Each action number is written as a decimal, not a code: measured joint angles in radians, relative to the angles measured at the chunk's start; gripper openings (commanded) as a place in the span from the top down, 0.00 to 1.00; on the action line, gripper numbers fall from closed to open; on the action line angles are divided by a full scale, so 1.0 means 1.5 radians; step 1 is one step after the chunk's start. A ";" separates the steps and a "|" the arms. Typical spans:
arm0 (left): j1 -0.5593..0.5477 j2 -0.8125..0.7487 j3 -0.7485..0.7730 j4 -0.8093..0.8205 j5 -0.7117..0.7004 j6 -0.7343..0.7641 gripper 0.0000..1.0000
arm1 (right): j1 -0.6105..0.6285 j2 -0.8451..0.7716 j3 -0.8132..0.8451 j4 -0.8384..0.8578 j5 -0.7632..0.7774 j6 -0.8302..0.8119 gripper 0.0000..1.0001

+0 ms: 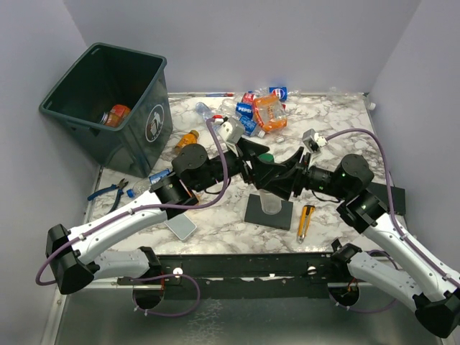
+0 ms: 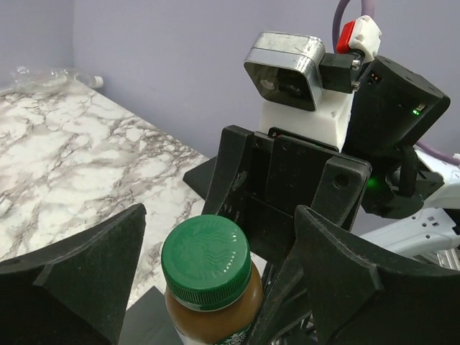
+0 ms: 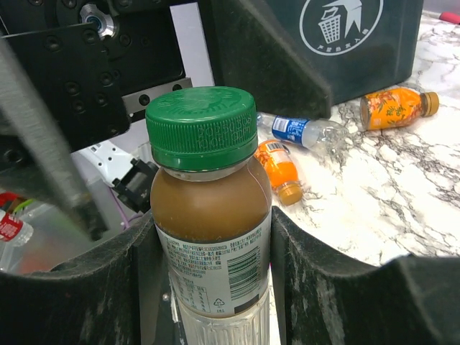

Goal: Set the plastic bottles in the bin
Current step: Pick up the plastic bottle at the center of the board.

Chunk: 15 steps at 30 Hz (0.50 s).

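With one orange bottle (image 1: 117, 115) lying in the bin (image 1: 136, 136) and most plastic bottles (image 1: 262, 111) waiting at the table's (image 1: 223, 215) far edge, the right gripper (image 3: 212, 237) is clamping a green-capped bottle (image 3: 208, 215) over the black pad (image 1: 277, 214) while the left gripper (image 2: 215, 266) is straddling its cap, jaws apart.

Both arms are showing white shells and fat black round joints: the left arm (image 1: 115, 228) and the right arm (image 1: 399, 241). A thin purple cable (image 1: 226, 169) is running along each one. The left gripper (image 2: 219, 215) and the right gripper (image 3: 212, 219) are wearing big black fingers. A shiny grey camera box (image 2: 286, 66) is sitting on a white block beside a red and white plug (image 2: 357, 34). A tiny green light (image 2: 419, 111) is glowing. Small round screws (image 3: 52, 44) are dotting a black plate.
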 measured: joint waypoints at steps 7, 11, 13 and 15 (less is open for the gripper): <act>0.001 0.001 0.007 -0.024 0.006 0.002 0.68 | 0.000 0.004 0.000 0.003 -0.015 0.000 0.71; 0.003 0.002 0.007 -0.026 0.006 -0.003 0.61 | 0.000 0.004 0.000 0.002 -0.015 0.000 0.64; 0.003 0.002 0.007 -0.027 0.007 -0.005 0.36 | 0.000 0.004 0.000 0.001 -0.015 0.000 0.64; 0.003 0.002 0.007 -0.028 0.009 -0.005 0.27 | 0.000 0.004 0.000 0.000 -0.017 0.000 0.64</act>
